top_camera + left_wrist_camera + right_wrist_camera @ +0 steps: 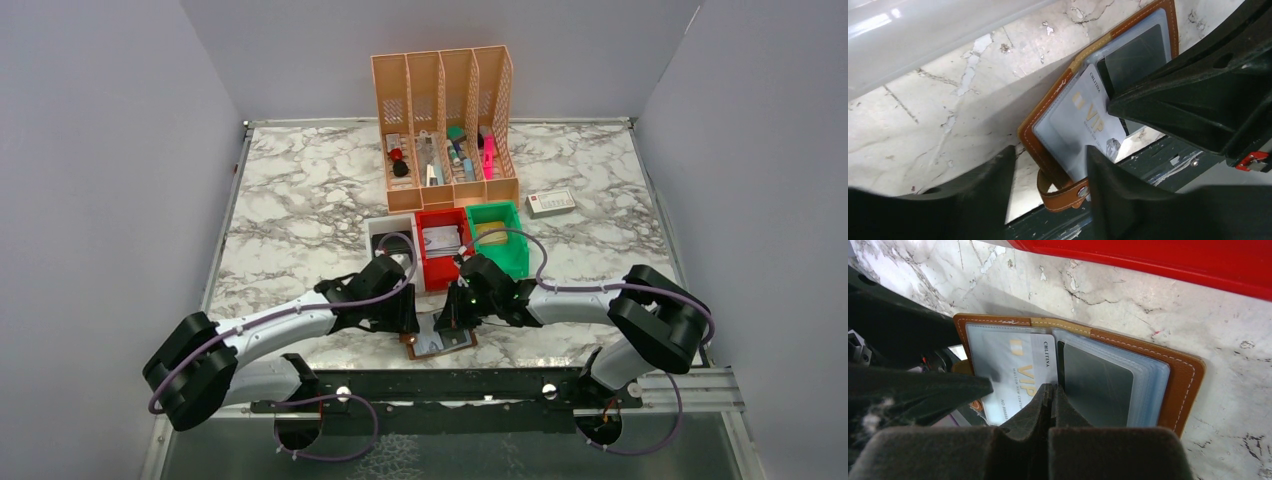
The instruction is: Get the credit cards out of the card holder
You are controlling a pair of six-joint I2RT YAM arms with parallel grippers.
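Observation:
The brown card holder point(440, 344) lies open at the table's near edge, its clear sleeves up. It also shows in the left wrist view point(1040, 145) and the right wrist view point(1183, 385). A pale credit card marked VIP point(1013, 370) lies on its left page and sticks out of its sleeve toward the fold. My right gripper point(1050, 392) is shut, its tips pinching that card's inner edge. My left gripper point(1050, 160) is open, its fingers point(983, 190) on either side of the holder's snap strap point(1063, 195). A dark grey card shows through the sleeves on the right page.
A white bin point(390, 240), a red bin point(443, 245) and a green bin point(497, 238) stand just behind the holder. An orange file organizer point(445, 120) is at the back, with a white box with grey sides to its right. The dark front rail point(480, 385) runs just in front of the holder.

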